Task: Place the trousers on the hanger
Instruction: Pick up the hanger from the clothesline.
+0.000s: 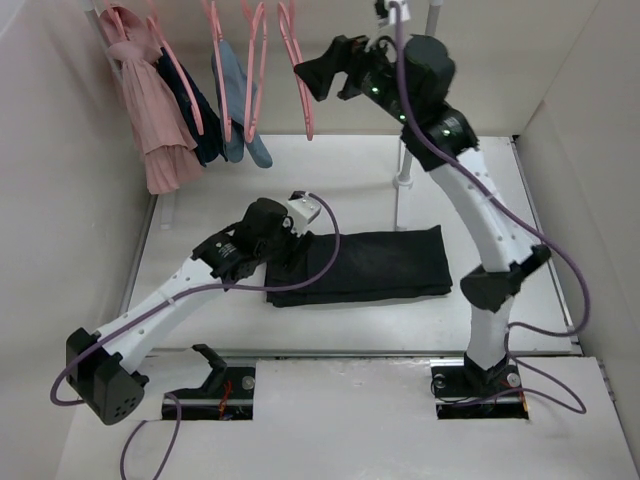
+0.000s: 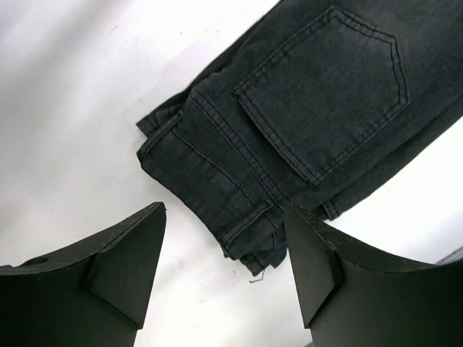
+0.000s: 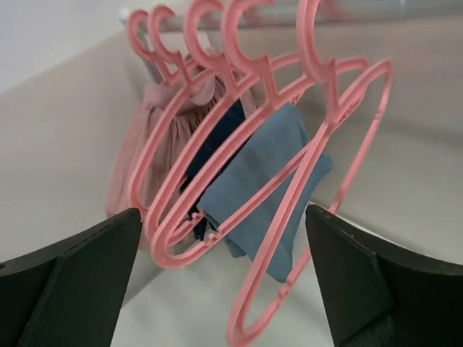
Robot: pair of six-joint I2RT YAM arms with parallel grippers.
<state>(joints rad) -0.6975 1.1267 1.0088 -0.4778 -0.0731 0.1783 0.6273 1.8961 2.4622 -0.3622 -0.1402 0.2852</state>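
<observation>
Long black soft-fabric trousers (image 2: pixel 311 108): folded, unlifted, waistband just ahead of the left gripper (image 2: pixel 224 238), jaws half-spread, empty; thin pink plastic hanger (image 3: pixel 311 50): bare, ahead of the right gripper (image 3: pixel 221 238), jaws wide, empty; hanging judged not begun.

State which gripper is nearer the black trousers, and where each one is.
Left. The left gripper hovers open just over the waistband end of the trousers; the right gripper is up by the pink hangers, well away.

Left arm (image 1: pixel 165 300): stretched low, forward.
Left gripper (image 2: pixel 226 211): pointing down, jaws parted.
Right arm (image 1: pixel 482 215): raised high, bent leftward.
Right gripper (image 3: pixel 223 213): jaws spread wide.
</observation>
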